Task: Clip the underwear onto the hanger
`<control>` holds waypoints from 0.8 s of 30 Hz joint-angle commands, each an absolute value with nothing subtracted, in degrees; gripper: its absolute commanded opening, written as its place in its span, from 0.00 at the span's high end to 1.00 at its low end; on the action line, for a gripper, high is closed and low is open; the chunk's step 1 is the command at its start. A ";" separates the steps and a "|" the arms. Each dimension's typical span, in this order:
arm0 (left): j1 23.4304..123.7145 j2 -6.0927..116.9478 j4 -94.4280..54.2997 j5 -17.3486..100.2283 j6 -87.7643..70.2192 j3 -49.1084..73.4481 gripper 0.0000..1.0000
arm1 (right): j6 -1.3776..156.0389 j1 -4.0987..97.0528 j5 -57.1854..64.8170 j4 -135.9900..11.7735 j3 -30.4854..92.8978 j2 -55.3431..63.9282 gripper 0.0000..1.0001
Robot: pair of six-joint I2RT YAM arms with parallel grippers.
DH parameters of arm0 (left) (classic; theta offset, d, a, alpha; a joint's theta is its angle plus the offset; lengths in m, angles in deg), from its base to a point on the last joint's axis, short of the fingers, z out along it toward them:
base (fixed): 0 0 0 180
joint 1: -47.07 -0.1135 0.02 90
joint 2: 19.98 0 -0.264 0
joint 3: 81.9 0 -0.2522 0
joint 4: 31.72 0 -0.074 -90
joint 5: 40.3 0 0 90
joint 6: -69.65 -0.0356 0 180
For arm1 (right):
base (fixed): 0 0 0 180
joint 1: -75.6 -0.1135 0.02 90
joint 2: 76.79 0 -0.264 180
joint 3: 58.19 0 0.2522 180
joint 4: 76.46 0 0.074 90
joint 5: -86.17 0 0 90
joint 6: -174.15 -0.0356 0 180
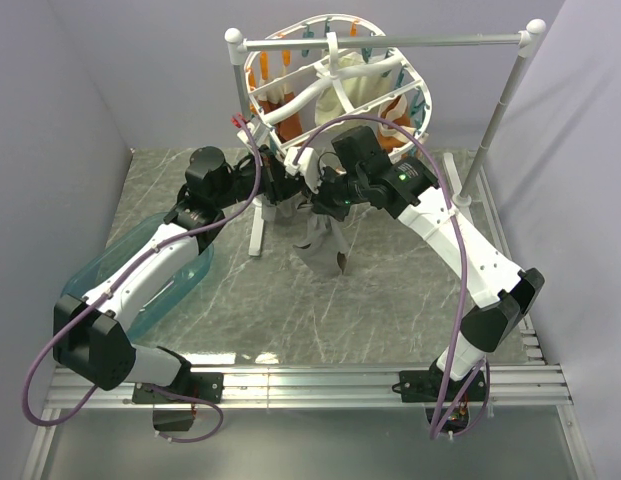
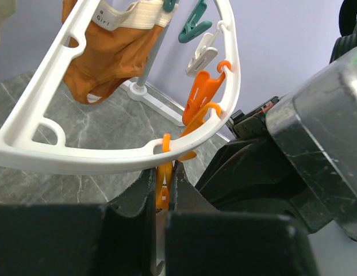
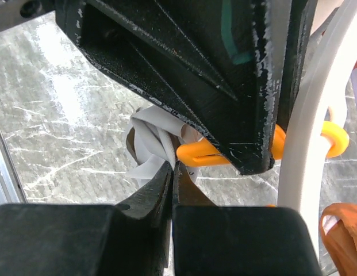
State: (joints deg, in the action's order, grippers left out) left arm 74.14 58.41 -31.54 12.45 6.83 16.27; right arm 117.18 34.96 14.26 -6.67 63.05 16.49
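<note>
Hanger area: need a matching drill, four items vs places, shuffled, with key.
1 underwear
2 hanger
3 brown-orange garment
4 blue tub

A under the left arm
B hooked over the rail
C dangling limp, centre of the scene
D pegged to the white frame

Pairs: 1-C, 2-B, 3-D, 4-A

The hanger (image 2: 109, 155) is hanging from the rail stand (image 1: 380, 42) at the back of the table (image 1: 390, 290). Just under its near edge the grippers are meeting: left gripper (image 1: 285, 190) on the left, either side of a peg (image 2: 162, 184), right gripper (image 1: 320, 192) beside it. The underwear (image 1: 325, 245) is dangling below them, and a tub (image 1: 180, 275) is lying under the left arm.
</note>
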 commanded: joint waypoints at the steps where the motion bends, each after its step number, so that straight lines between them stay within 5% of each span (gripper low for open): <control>1: 75.29 58.86 -25.34 7.34 5.49 15.70 1.00 | 116.93 34.56 14.46 -6.19 65.87 16.55 1.00; 24: 75.37 59.56 -22.27 9.62 2.59 14.03 1.00 | 118.16 34.56 11.82 -6.01 63.06 12.69 1.00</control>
State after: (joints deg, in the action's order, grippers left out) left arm 74.23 58.67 -28.94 12.62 4.23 14.84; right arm 117.53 34.96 12.23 -5.97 63.12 16.07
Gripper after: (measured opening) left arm 0.069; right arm 0.010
